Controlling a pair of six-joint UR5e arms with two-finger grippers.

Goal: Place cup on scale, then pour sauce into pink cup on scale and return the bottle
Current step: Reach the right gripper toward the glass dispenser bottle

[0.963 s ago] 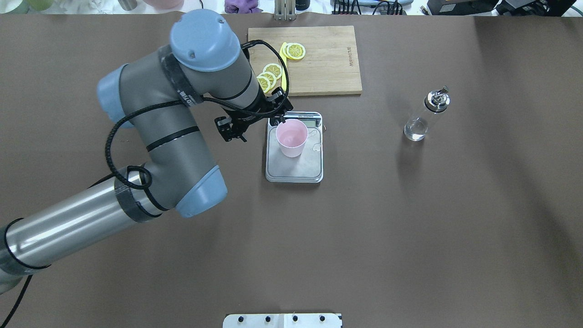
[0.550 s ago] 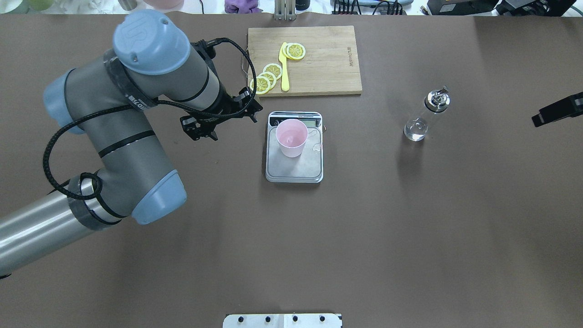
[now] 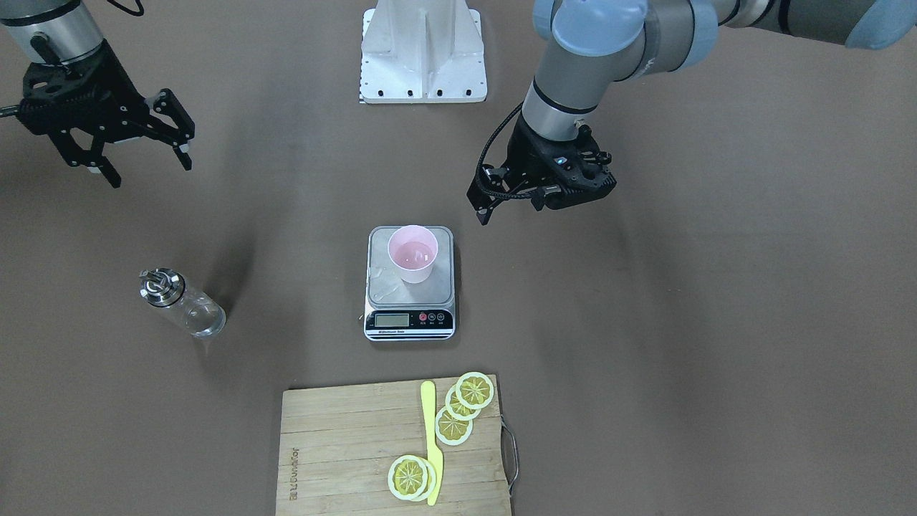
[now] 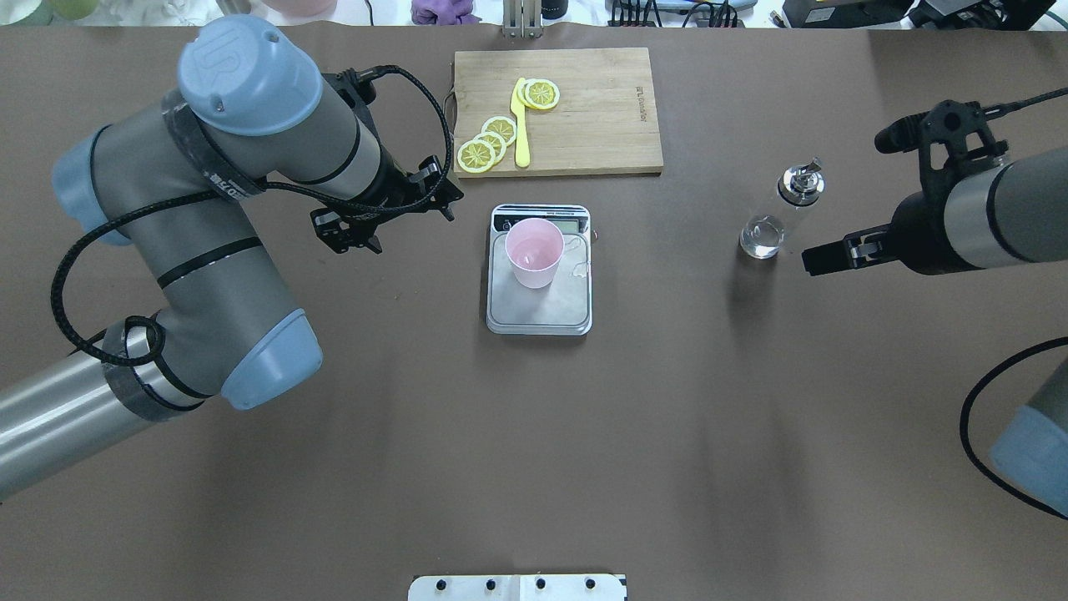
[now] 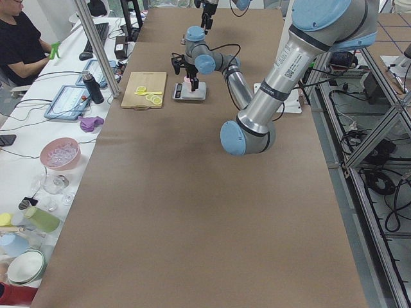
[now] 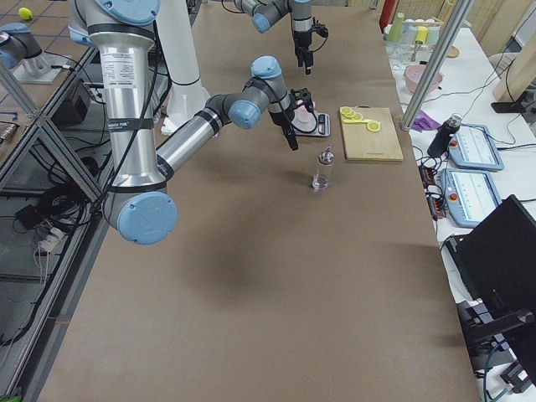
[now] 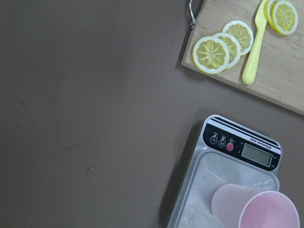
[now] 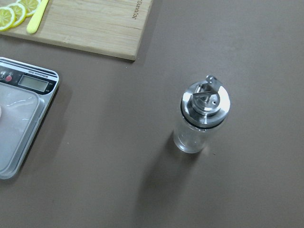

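Note:
The pale pink cup (image 4: 534,253) stands upright on the steel platform of the scale (image 4: 541,315), near its display end; it also shows in the front view (image 3: 412,254) and the left wrist view (image 7: 259,209). My left gripper (image 4: 399,227) is open and empty, well to the left of the scale. The clear glass bottle (image 4: 772,219) with its metal pourer cap stands upright to the right of the scale; the right wrist view (image 8: 202,118) looks down on it. My right gripper (image 3: 150,172) is open and empty, raised, apart from the bottle on the robot's side.
A wooden cutting board (image 4: 601,108) with lemon slices (image 4: 499,129) and a yellow knife (image 4: 522,133) lies just beyond the scale. The robot's white base plate (image 4: 517,587) is at the near edge. Operators' clutter lines the far edge.
My left gripper has drawn back to the left of the scale. My right arm has come in from the right toward the bottle.

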